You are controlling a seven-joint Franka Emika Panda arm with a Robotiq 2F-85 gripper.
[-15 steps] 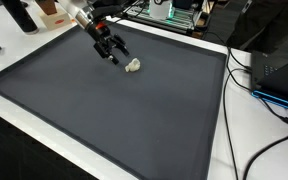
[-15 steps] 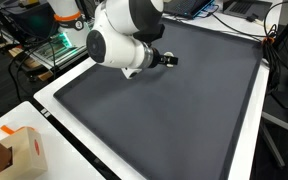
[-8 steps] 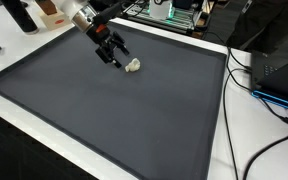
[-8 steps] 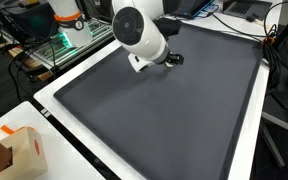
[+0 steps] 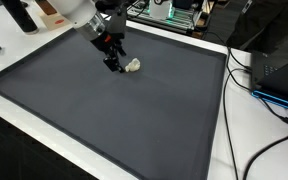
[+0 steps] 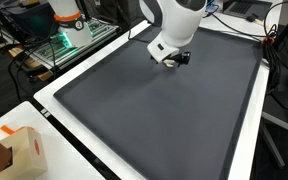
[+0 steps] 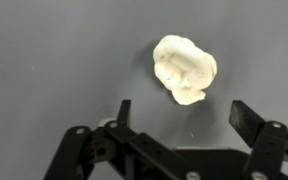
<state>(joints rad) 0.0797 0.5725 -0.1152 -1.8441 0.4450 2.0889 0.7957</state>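
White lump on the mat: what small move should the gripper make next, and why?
Probably ease the gripper forward until the lump sits between the jaws. In the wrist view the jaws stand open, and the lump lies untouched on the mat, roughly centred but just ahead of them.

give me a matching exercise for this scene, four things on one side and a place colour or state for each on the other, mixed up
Things:
1. white lump
2. jaws
3. mat
4. cardboard box

Place, colour or state:
a. open, holding nothing
b. dark grey, lying flat
c. tan, off the mat near a corner
d. lying on the mat, just ahead of the fingertips

Pairs: 1-d, 2-a, 3-b, 4-c
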